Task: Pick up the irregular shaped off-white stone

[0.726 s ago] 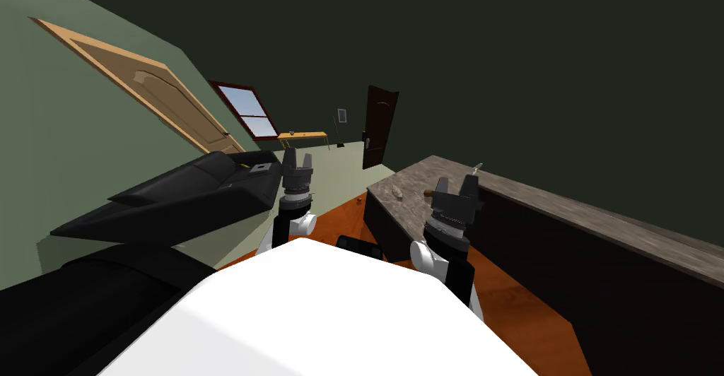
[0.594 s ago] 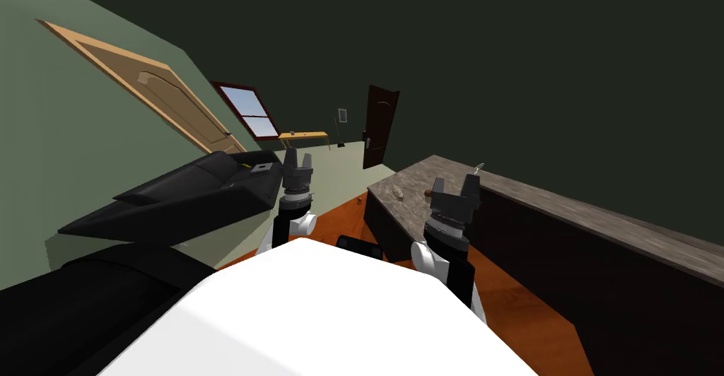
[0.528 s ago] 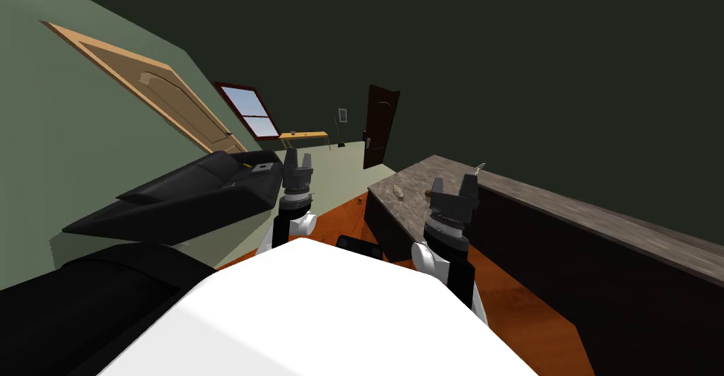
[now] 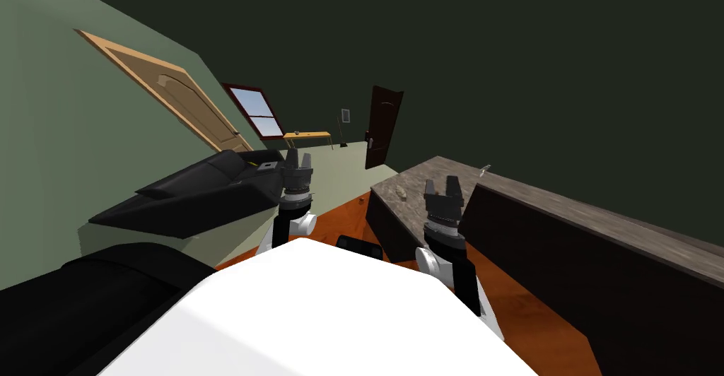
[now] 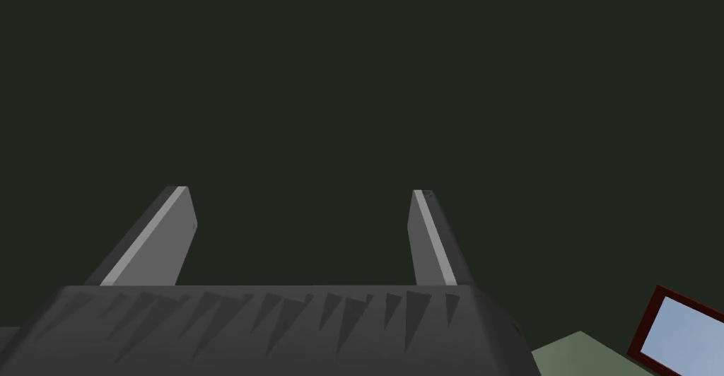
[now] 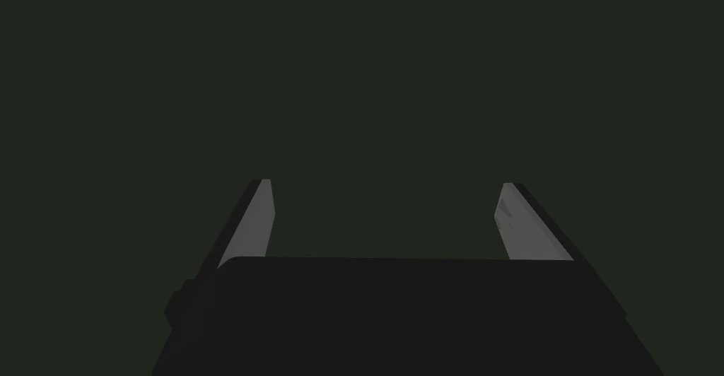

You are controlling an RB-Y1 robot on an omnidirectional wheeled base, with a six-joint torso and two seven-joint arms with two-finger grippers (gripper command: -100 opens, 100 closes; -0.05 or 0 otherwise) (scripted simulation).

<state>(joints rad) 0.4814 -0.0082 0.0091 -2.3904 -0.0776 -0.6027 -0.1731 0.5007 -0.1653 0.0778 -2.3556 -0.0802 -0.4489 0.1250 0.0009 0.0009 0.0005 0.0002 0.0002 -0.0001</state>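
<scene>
The stone (image 4: 401, 192) lies at the desk (image 4: 413, 176) end, with the right hand (image 4: 441, 182) beside the desk and the left hand (image 4: 298, 156) well apart from it, both spread, presumably ready for grasping.

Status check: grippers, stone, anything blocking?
Left gripper open, empty. Right gripper open, empty, by the counter. Stone lies on the counter's end, untouched. Nothing between it and right gripper.
</scene>
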